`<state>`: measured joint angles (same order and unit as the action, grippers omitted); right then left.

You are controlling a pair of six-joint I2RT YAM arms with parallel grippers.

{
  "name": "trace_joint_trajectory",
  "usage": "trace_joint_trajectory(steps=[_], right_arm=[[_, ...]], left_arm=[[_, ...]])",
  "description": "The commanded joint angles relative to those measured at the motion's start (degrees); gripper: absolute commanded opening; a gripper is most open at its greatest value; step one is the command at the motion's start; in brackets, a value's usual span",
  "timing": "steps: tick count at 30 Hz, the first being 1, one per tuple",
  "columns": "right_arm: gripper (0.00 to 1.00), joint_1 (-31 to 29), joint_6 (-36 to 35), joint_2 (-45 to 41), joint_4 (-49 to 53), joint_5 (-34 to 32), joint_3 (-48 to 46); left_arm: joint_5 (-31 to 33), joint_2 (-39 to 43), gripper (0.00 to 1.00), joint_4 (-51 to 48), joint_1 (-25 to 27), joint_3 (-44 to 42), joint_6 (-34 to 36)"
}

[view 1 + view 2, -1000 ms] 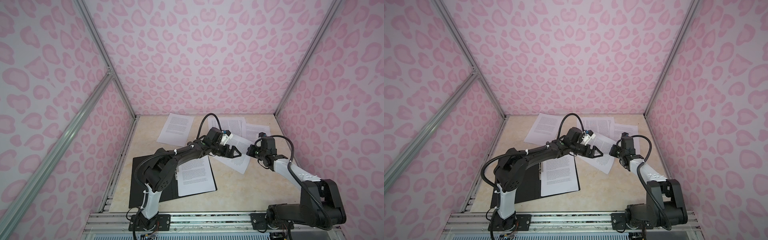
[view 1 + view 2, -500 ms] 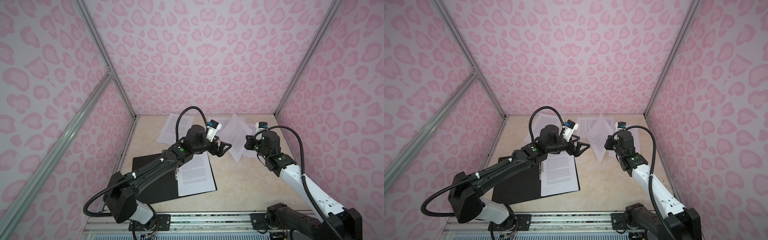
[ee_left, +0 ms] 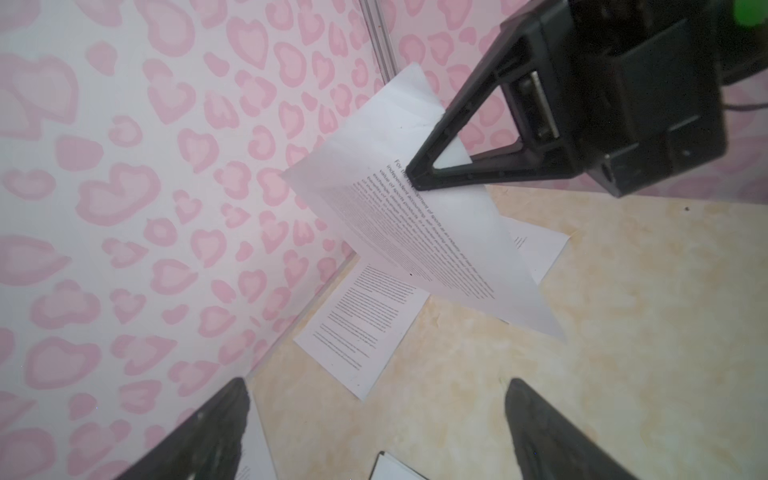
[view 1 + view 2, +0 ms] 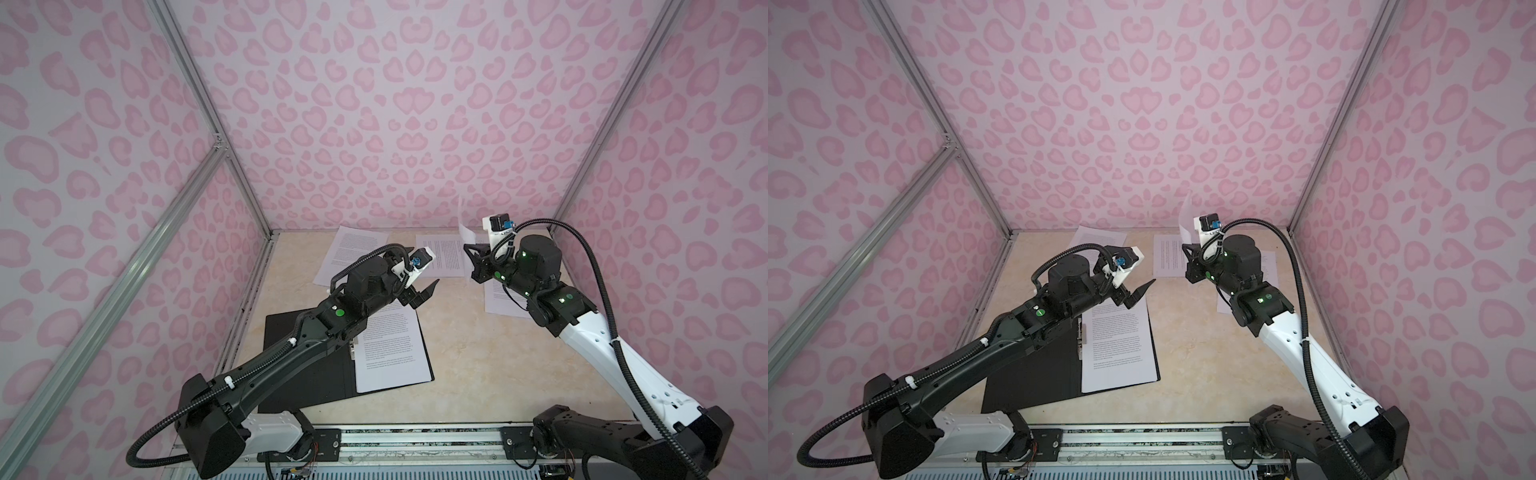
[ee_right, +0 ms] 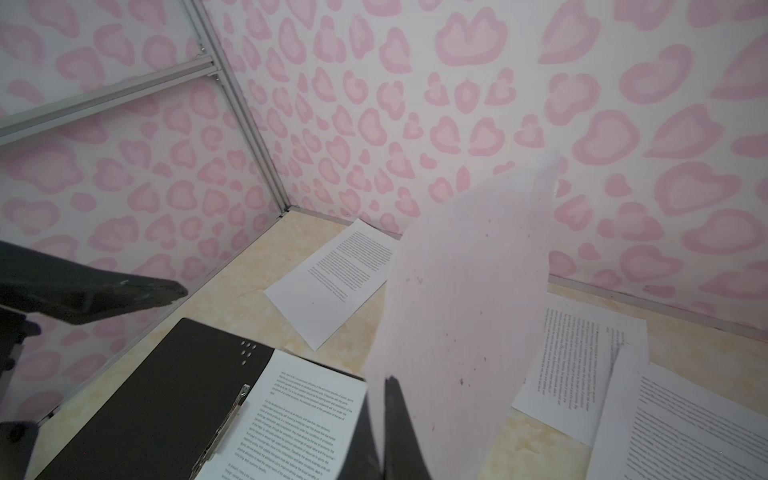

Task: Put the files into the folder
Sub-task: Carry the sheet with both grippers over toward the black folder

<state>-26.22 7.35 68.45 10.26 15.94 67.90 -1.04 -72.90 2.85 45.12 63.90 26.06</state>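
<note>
The folder point(image 4: 305, 365) point(image 4: 1030, 365) lies open at the front left, black inside up, metal clip point(image 5: 224, 419) along its spine. One of the files point(image 4: 390, 353) point(image 5: 299, 419) lies on its right half. My right gripper point(image 4: 471, 249) point(image 5: 388, 399) is shut on the edge of another sheet point(image 4: 464, 224) point(image 3: 415, 249) point(image 5: 465, 311), which it holds upright in the air above the back of the table. My left gripper point(image 4: 424, 291) point(image 3: 376, 382) hangs open and empty over the folder's far edge, to the left of the raised sheet and apart from it.
More printed sheets lie flat on the beige table: one at the back left point(image 4: 353, 253), one at the back middle point(image 4: 442, 255), one under my right arm point(image 4: 503, 301). Pink patterned walls close in the back and both sides.
My right gripper has lifted its sheet off the table and swung it upright. My left arm has risen and drawn back towards the folder, jaws still open.
</note>
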Motion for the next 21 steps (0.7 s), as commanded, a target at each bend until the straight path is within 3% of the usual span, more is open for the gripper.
trace_joint_trajectory(steps=[1,8,16,21], right_arm=[[0.00,-1.8,-4.2,1.9,7.9,3.8,4.3],[0.00,-7.2,-8.4,3.2,17.6,-2.0,9.8],[0.00,-9.7,-10.8,0.6,18.0,-1.3,9.5],[0.00,-9.9,-11.7,-1.4,17.1,-0.4,8.5]], left_arm=[[1.7,2.5,0.97,-0.7,-0.3,-1.1,13.3],[-1.7,6.0,0.97,-4.2,-2.7,0.3,16.7],[-9.4,3.2,0.99,-8.1,-8.5,4.7,15.2],[-18.9,-0.5,0.95,-15.2,-10.3,9.5,13.4]])
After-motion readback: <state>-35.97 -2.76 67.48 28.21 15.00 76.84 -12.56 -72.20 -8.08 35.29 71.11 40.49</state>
